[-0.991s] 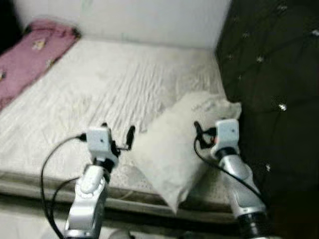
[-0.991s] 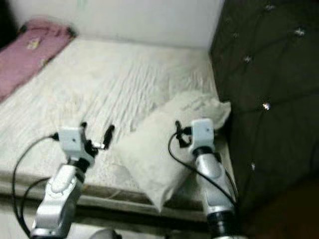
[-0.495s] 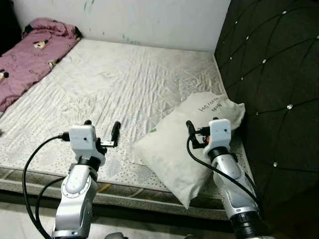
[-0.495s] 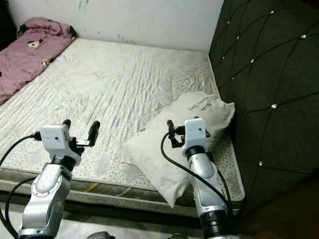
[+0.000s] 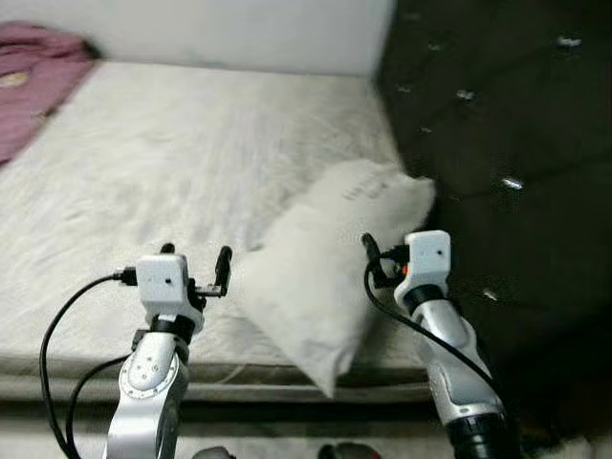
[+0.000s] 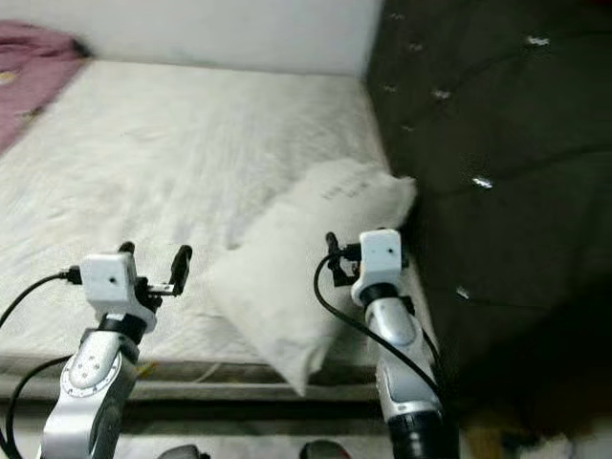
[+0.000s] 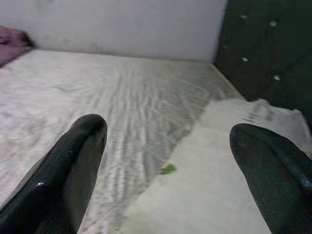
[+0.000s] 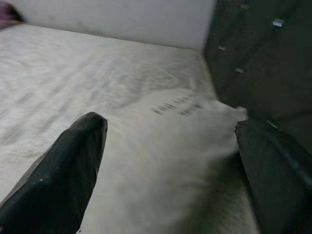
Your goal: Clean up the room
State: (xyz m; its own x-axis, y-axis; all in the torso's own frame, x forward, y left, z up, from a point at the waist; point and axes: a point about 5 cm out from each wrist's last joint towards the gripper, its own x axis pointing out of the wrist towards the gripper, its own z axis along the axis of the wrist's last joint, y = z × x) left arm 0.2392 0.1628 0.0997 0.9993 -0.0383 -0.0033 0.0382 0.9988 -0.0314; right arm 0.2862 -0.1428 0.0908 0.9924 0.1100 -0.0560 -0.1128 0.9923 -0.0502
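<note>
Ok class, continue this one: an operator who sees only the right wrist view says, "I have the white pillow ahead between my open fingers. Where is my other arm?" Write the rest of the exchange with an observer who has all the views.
Observer: The left gripper is open and hovers over the mattress, just to the left of the pillow.
Operator: How does the pillow's near end lie?
Observer: Its near corner hangs over the mattress's front edge.
Operator: Any marking on the pillow?
Observer: The left wrist view shows a small green print on the pillow, at its edge.
</note>
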